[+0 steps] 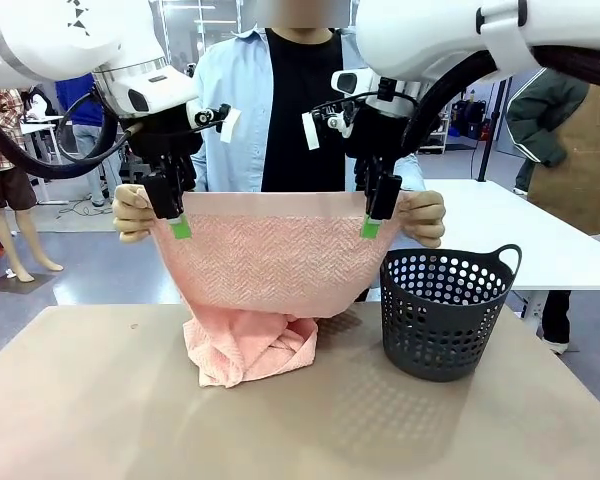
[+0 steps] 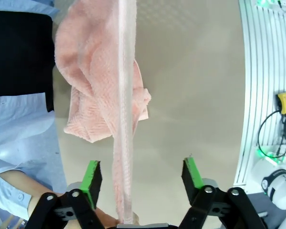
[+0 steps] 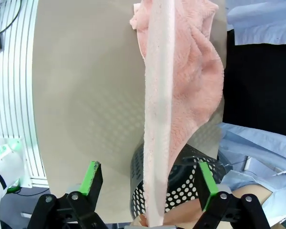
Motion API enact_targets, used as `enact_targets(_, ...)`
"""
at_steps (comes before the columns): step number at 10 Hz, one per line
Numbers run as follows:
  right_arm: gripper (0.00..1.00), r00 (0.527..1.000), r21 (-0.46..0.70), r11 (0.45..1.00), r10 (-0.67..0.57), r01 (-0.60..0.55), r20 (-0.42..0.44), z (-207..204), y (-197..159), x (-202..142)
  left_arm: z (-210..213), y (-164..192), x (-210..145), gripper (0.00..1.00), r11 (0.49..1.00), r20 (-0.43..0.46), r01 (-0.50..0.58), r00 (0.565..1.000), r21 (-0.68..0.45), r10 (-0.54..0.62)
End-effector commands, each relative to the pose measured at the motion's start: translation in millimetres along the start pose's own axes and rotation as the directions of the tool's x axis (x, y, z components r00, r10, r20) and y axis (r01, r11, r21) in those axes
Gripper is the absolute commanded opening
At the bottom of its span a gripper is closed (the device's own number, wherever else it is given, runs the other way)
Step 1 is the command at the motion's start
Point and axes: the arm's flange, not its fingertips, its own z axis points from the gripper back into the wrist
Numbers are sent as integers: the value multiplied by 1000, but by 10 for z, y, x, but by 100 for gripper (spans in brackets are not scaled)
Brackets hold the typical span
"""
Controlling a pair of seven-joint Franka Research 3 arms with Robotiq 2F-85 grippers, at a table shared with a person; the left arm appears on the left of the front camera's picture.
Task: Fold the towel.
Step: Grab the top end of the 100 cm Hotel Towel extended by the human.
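Though stretched flat above, towel (image 1: 270, 265) seemingly bunches below.

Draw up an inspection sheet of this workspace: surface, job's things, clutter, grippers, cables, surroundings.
Surface: beige table, flat and matte.
Job's things: pink towel, top edge held stretched by the person's hands; lower part bunched on the table.
Clutter: dark grey perforated basket, upright, beside the towel.
Grippers: left gripper and right gripper both open, pads either side of the towel's top edge, not clamped.
Cables: black hose along the right arm, away from the towel.
Surroundings: the person at the far side; white table behind.
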Motion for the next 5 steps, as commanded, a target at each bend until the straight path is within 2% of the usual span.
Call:
enact_targets(1,51,1000,11,1000,9,-9,-8,43,-44,-2,11,-5,24,0,1000,-9,-12,1000,-22,12)
enact_targets(2,29,1000,5,1000,7,-7,-3,55,-33,1,5,-12,25,0,1000,-13,-12,1000,-29,11)
enact_targets(3,0,1000,-2,1000,9,-9,1,50,-32,10,3,-22,27,0,1000,-21,-10,1000,-30,10)
enact_targets(4,0,1000,2,1000,10,-10,4,26,-44,22,10,-27,24,13,1000,-24,-12,1000,-26,11)
enact_targets(5,12,1000,7,1000,18,-18,4,12,-45,40,16,-39,5,3,1000,-19,-12,1000,-21,12)
